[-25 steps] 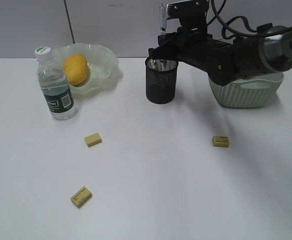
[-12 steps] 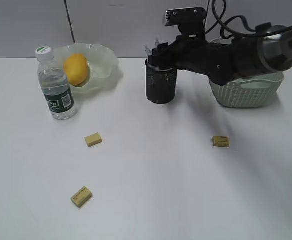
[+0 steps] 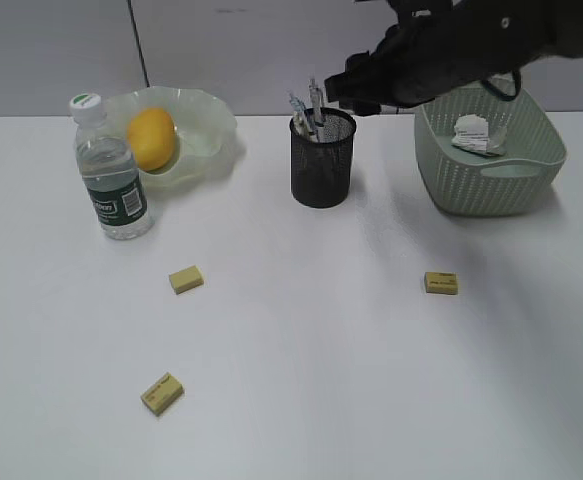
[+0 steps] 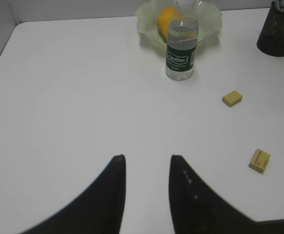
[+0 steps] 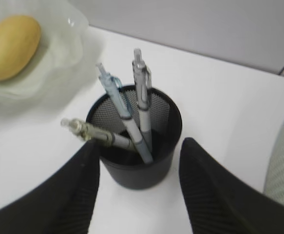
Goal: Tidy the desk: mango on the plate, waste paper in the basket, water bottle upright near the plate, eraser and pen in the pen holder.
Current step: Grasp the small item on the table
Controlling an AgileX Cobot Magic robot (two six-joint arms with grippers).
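Three pens stand in the black metal-mesh pen holder, upper centre of the frame.
The right gripper hangs above it, jaws apart, empty. Upper left, the yellow-orange mango lies in the translucent pale-green plate, clear water bottle upright beside. Left gripper is parted, empty.

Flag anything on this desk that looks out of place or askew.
Three erasers lie loose on the desk: two front left and one front right, none in the pen holder. Nothing is spilled or tipped.
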